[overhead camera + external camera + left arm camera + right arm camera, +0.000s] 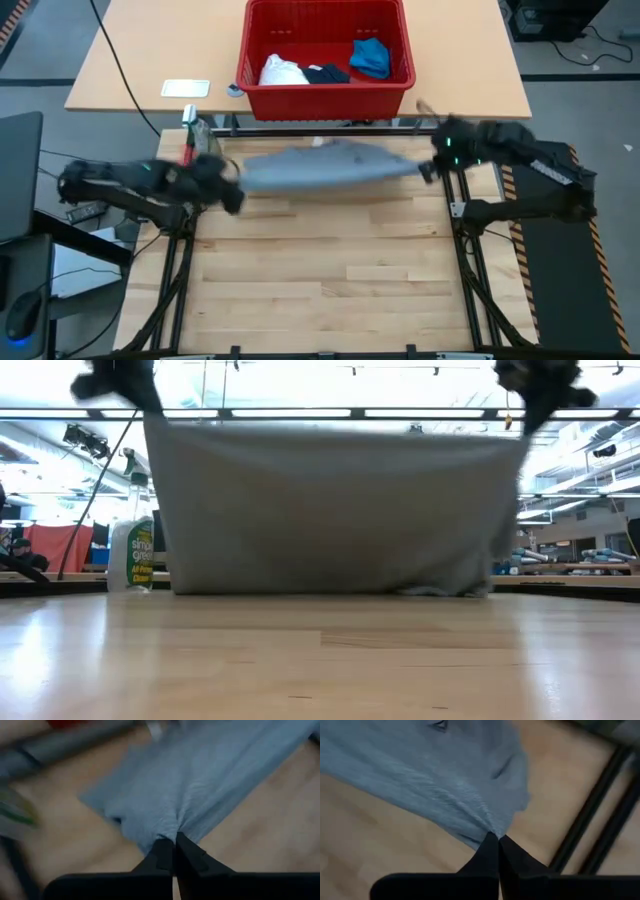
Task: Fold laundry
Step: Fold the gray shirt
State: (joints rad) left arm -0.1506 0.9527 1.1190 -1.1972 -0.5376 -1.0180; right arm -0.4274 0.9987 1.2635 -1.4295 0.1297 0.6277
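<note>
Both claws are pinched tight on the grey T-shirt (325, 165): the left claw (174, 851) clamps one bunched end and the right claw (495, 845) the other, so it hangs stretched between them, its lower edge at the worktop (330, 280) just in front of the red basket (325, 90). Beside the T-shirt stands a spray bottle (131, 550) whose green label cannot be fully read.

Grey T-shirt (325, 166) stretched taut above table, white, navy, blue garments (325, 68) heaped in basket
</note>
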